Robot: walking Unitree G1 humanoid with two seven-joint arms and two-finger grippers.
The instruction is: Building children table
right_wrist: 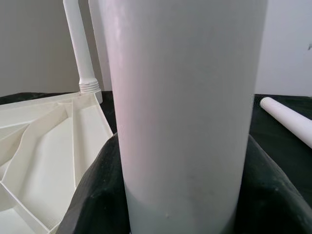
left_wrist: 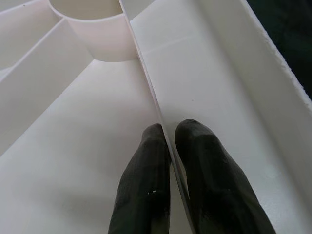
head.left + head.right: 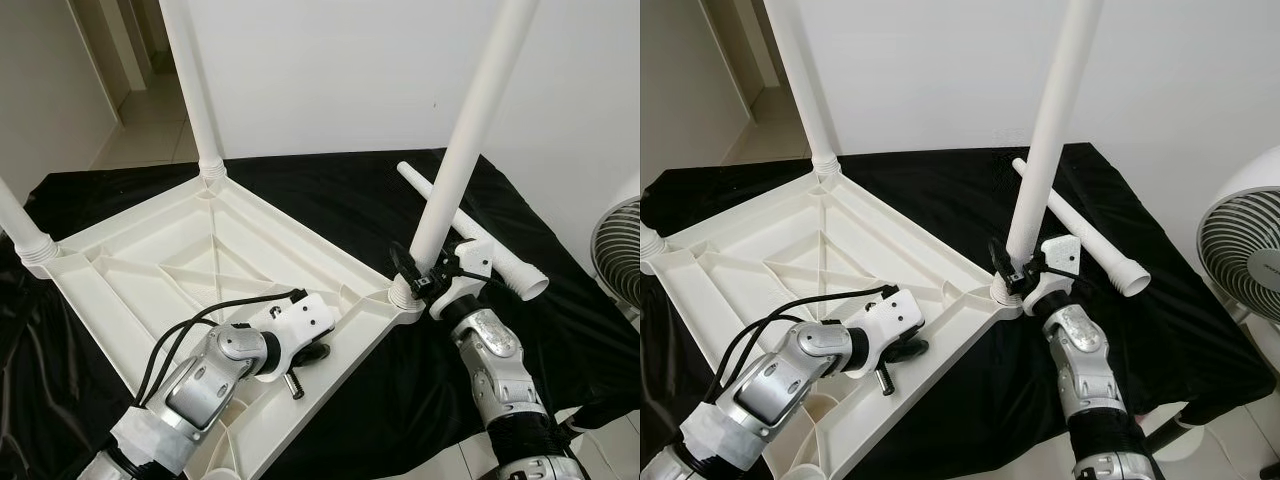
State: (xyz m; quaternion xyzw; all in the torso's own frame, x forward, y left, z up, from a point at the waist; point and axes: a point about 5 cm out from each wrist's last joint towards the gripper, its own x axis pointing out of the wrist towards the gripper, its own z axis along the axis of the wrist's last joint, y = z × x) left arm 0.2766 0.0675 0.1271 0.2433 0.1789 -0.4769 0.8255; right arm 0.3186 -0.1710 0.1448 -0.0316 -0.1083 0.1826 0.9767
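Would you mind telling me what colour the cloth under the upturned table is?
Black. The cloth shows best in the right eye view, spread beneath the white table top.

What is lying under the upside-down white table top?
A black cloth lies under the table top and spreads past its edges. Whatever is beneath the cloth stays covered. A loose table leg lies on the cloth beside the right claw.

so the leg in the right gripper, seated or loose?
Standing upright in the corner socket of the tabletop; right gripper clamps the leg near its base. Fully screwed: cannot tell.
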